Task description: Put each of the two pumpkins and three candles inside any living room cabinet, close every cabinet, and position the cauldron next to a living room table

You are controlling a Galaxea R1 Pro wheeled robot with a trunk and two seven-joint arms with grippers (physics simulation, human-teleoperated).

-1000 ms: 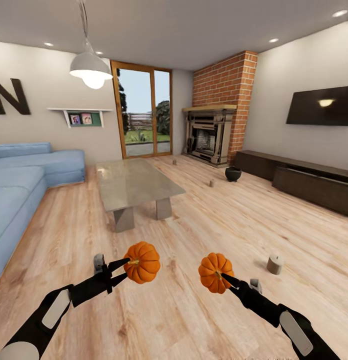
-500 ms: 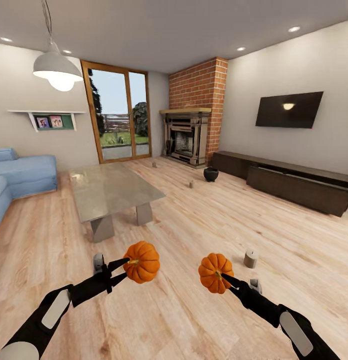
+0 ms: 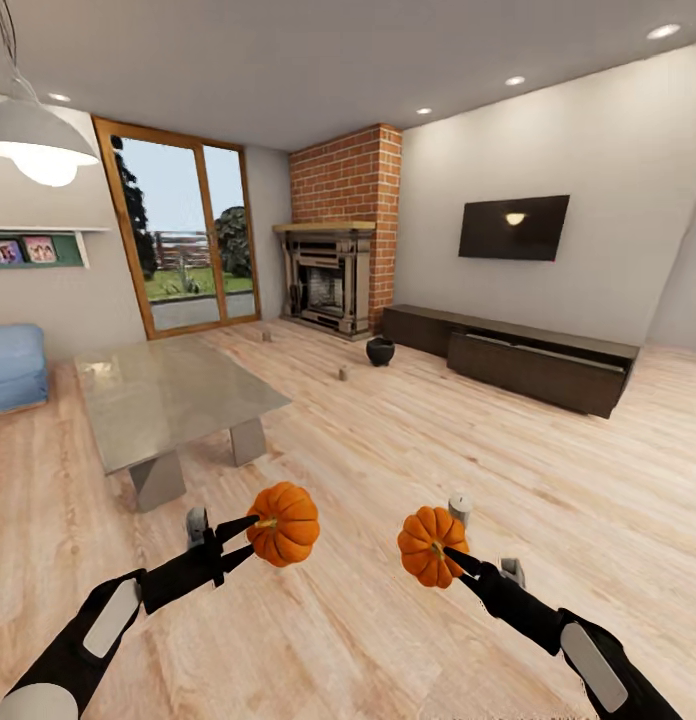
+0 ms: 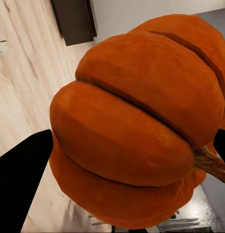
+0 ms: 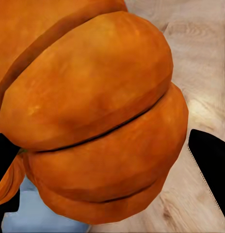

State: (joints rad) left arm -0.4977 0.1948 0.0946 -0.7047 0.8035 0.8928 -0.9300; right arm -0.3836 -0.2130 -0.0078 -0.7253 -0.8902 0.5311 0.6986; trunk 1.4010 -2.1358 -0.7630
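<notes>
Left pincer (image 3: 250, 530) is clenched on one pumpkin (image 3: 285, 524), held around its body above the wooden floor (image 3: 388, 640); in the left wrist view the same pumpkin (image 4: 141, 126) is seen between two dark fingers (image 4: 20, 179). Right pincer (image 3: 450, 556) is clenched on the second pumpkin (image 3: 433, 546), likewise gripped around its body; its ribbed body (image 5: 93, 111) is seen close in the right wrist view.

One candle (image 3: 460, 508) is noted upright on the floor just behind the right-hand pumpkin. Two further candles are noted far off on the floor: one (image 3: 342, 373) near the cauldron (image 3: 380, 351), one (image 3: 267, 336) nearer the glass door (image 3: 178, 235).

Cauldron is recorded on the floor, between the fireplace (image 3: 328, 280) and the near end of the cabinet (image 3: 508, 358), well apart from the grey worktop (image 3: 168, 400). Cabinet is seen along the right wall beneath the television (image 3: 514, 228); whether its fronts are fully shut cannot be told. A blue sofa (image 3: 13, 365) is seen at far left.
</notes>
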